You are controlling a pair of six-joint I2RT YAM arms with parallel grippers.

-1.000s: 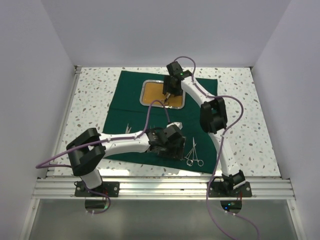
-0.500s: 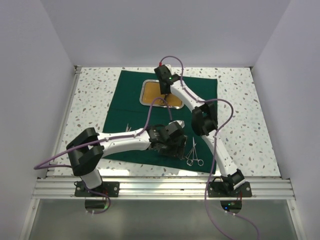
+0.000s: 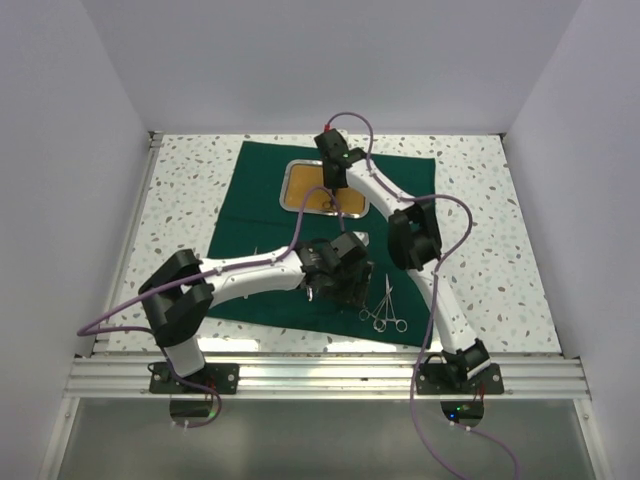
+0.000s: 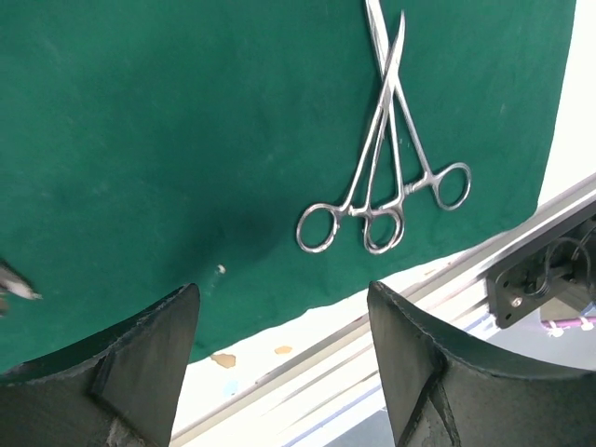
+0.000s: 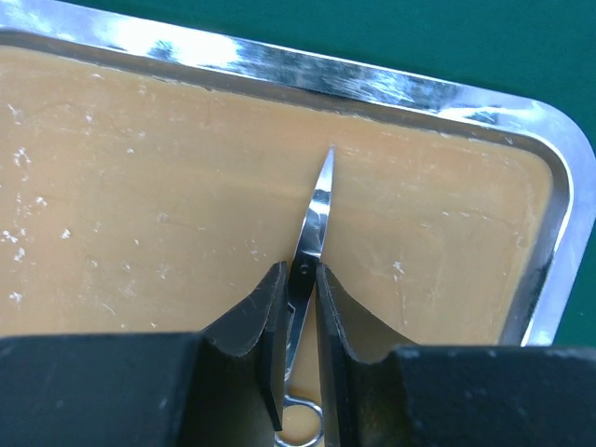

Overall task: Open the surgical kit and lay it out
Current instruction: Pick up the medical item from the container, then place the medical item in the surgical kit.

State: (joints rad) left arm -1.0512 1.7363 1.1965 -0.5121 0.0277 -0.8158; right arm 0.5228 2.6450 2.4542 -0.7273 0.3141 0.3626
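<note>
The cloth [image 3: 250,210] lies spread flat on the speckled desk [image 3: 480,200], with the tray [image 5: 549,214] on its far half. The right tool [image 5: 300,279] reaches down into the tray, its fingers closed on the scissors [image 5: 317,209] at about the pivot. The shut blades point toward the tray's far rim, and a bit of ring handle shows low between the fingers. Whether the scissors rest on the orange-brown floor or hang just off it is hard to tell.

The left tool [image 4: 282,307] hovers over the cloth's near edge with its jaws wide apart and nothing between them. Two forceps [image 4: 386,177] lie crossed on the cloth just beyond it and to its right, rings toward the desk's near edge.
</note>
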